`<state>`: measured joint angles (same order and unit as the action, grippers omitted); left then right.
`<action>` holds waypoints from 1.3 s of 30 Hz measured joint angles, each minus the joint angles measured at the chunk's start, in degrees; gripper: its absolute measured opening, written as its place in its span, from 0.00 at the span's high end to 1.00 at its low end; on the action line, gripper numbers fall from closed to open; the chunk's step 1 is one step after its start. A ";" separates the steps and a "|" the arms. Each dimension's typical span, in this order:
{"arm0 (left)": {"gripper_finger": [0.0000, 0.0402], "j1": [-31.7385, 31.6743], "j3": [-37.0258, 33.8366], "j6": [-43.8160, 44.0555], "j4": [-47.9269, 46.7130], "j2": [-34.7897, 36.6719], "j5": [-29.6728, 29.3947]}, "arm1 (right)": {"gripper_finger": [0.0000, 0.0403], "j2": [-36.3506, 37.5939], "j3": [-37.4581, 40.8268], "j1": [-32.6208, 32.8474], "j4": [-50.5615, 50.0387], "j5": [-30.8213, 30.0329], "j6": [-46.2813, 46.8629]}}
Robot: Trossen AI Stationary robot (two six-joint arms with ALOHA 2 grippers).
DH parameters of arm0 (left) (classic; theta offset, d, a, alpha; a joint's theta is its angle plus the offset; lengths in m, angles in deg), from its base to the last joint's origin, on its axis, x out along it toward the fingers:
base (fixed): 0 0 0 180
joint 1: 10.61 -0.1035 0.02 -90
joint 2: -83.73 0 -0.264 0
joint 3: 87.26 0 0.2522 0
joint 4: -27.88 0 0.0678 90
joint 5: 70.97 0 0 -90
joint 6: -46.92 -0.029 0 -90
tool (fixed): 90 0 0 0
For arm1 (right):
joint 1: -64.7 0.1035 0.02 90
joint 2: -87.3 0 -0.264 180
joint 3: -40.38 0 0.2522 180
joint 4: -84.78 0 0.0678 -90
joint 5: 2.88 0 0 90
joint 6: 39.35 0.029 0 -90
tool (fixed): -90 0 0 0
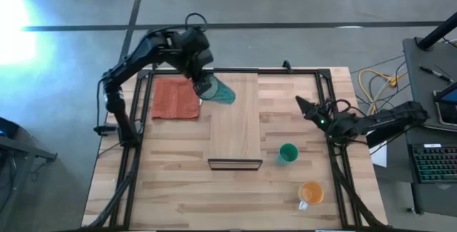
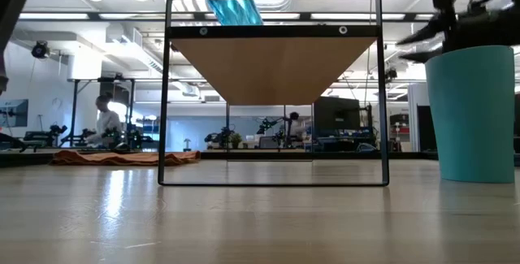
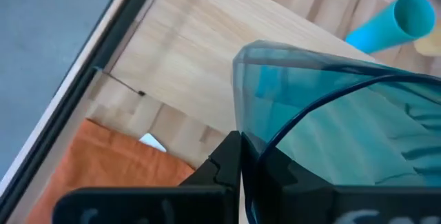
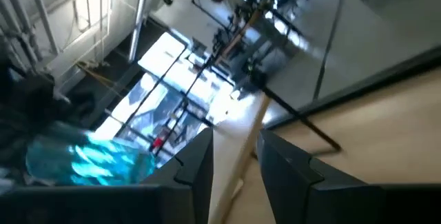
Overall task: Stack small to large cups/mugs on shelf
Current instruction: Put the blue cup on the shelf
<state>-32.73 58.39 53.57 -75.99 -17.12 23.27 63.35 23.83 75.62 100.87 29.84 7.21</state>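
Orange cloth (image 1: 176, 99) lies at the table's left rear, just beside the shelf (image 1: 234, 118); it plays no part in the stacking as far as I can judge.

Left claw (image 1: 203, 87) is pinching the rim of the teal tumbler (image 1: 220, 92), one finger inside the wall and one outside, as my left wrist view shows. The tumbler is carried tilted, mouth toward the claw and base out over the shelf's rear left corner. In the low view it hangs above the shelf top, apart from the board. My read: it is the largest piece, so it is going on first as the base of the stack, and the rim grip leaves its bottom free to set down.

Green cup (image 1: 288, 153) stands upright on the table just right of the shelf's front end. Orange mug (image 1: 310, 192) sits nearer the front right corner, well apart from both claws.

Right claw (image 1: 303, 105) is moving over the table's right side, fingers spread and holding nothing, beyond the green cup.
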 joint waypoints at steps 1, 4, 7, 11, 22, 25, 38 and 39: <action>1.00 -0.04 0.39 -0.56 0.01 -0.76 0.15 | 0.74 -0.06 -1.09 0.00 0.15 -0.32 -1.37; 1.00 -0.17 1.81 -1.61 0.04 -2.98 0.14 | 0.74 -0.15 -5.10 0.00 0.06 -0.33 -3.15; 1.00 -1.02 3.12 -2.95 0.24 -4.57 0.36 | 0.75 -0.41 -9.84 -0.89 -0.32 4.68 -9.71; 1.00 -2.90 3.03 -4.13 1.08 -5.28 1.37 | 0.84 -3.64 -18.45 -3.19 -10.53 9.74 -12.13; 1.00 -5.17 3.09 -6.13 3.02 -6.95 1.75 | 0.98 -28.66 -38.84 -14.81 -34.22 23.82 -6.02; 1.00 -5.28 2.91 -7.22 3.10 -7.17 1.83 | 0.98 -35.80 -43.10 -18.80 -34.17 29.38 -5.28; 1.00 -6.07 2.98 -9.00 6.07 -8.48 1.49 | 0.98 -59.26 -62.71 -27.54 -38.14 51.70 -10.31; 1.00 -6.07 2.97 -9.02 5.99 -8.73 1.46 | 0.98 -60.56 -64.08 -27.54 -39.67 51.64 -10.93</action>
<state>-38.80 61.36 44.55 -70.00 -25.85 24.73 2.78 -40.25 48.08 61.20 81.48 -3.71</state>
